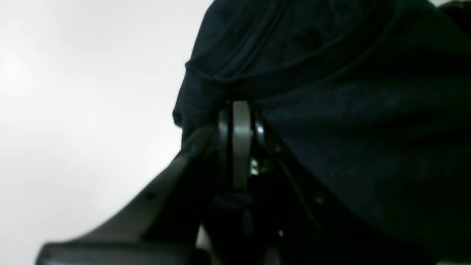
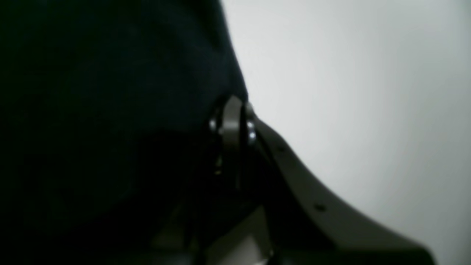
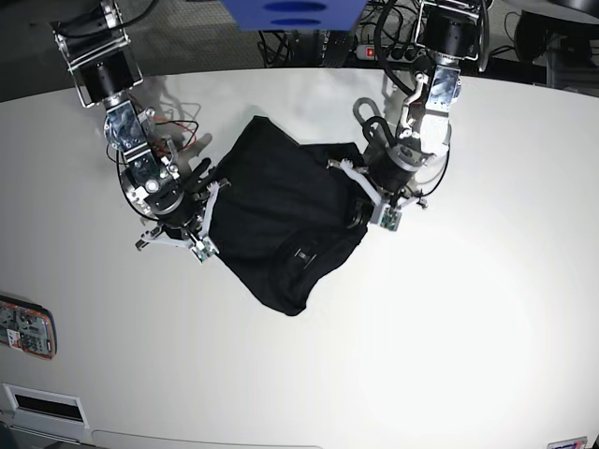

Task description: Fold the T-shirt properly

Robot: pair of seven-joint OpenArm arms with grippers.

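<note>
The T-shirt (image 3: 276, 224) is bunched up in a dark heap around the middle of the white table (image 3: 468, 309), a bit toward the far side, stretched between the two arms with a rounded lobe hanging toward the near edge and a tiny pale label mark showing on that lower part. In the base view the right gripper (image 3: 208, 192) is at the shirt's left edge and the left gripper (image 3: 363, 201) is at its right edge, both low down at the cloth. From the left wrist cam the left gripper (image 1: 241, 110) has its jaws pressed together with black fabric right at the tips, and you can see a seam or hem curving across the cloth (image 1: 349, 110) above it, so it looks like it's pinching the shirt's edge. Right wrist cam is super dark, but the right gripper (image 2: 235, 106) also has its jaws pressed together right on the border of the black cloth (image 2: 110, 92), pinching that edge as far as I can tell. Off at the near left corner of the table there's a small flat device with a reddish edge (image 3: 26, 327), well apart from the shirt, and a blue thing (image 3: 292, 11) is at the top of the base view beyond the table.
</note>
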